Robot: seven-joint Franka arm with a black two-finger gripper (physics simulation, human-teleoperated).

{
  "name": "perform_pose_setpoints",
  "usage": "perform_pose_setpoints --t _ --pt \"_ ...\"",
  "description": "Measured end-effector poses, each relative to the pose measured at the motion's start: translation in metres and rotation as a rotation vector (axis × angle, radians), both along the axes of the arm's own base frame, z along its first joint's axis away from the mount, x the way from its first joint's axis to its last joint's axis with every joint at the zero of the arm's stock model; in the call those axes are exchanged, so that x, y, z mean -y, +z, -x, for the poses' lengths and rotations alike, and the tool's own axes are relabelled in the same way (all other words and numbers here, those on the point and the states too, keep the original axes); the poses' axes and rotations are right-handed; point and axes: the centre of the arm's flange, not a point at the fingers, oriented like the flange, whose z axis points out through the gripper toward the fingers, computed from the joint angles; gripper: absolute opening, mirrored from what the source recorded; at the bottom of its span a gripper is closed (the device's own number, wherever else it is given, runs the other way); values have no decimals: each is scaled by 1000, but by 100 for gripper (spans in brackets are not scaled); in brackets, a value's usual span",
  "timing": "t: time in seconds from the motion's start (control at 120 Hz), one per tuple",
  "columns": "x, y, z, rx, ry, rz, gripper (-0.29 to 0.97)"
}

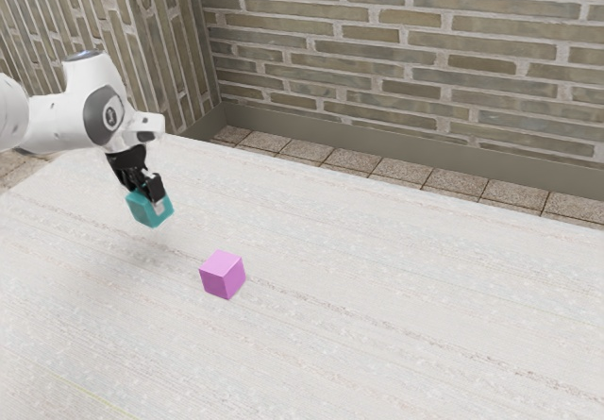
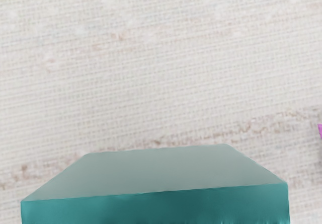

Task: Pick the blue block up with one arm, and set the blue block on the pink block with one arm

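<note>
Pincer: I am clamping my pincer [image 1: 147, 196] on the blue block, one black finger pressing on each of two opposite sides.
Blue block: the blue block [image 1: 147, 213], teal in these renders, is hanging in my grip, clear of the table [image 1: 396, 288]. In the wrist view its top face [image 2: 161, 176] is sitting right under my hand.
Pink block: the pink block [image 1: 223, 275] is standing on the table, toward the exterior view's right of my load and lower than it, apart from it. In the wrist view a sliver of it [image 2: 320, 132] is peeking in beside the blue block.
Done: I am judging the pick-up finished, since the block is hanging off the surface between my fingers.
Left: I am judging the placing not yet begun. That means carrying the block across until it is over the pink one, squaring the faces, lowering until they are touching, then letting go.
Progress: I am putting this at roughly the midpoint.
Containers: the table is acting as the one bearing surface, carrying the pink block, and nothing is resting on the pink block's top face.
Surroundings: a brick wall [image 1: 396, 52] is running behind the table.
</note>
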Motion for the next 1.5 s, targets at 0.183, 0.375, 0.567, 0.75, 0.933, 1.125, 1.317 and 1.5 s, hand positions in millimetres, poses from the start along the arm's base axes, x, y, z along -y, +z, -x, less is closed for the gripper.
perform_pose_setpoints --t 0.183,0.375,0.567,0.75,0.933,1.125,1.317,1.5 --pt "100 42 -8 -21 -135 -21 38" --pt "154 28 -6 -89 -93 -44 38" --pt "159 14 -8 -120 66 -51 38" --pt "176 -20 -14 -148 174 -44 38" --pt "178 -38 -18 -148 271 -39 38" --pt "184 -36 -21 -123 318 -33 38" --pt "190 -33 -22 -109 329 -33 38" --pt "190 -32 -22 -95 317 -38 38"
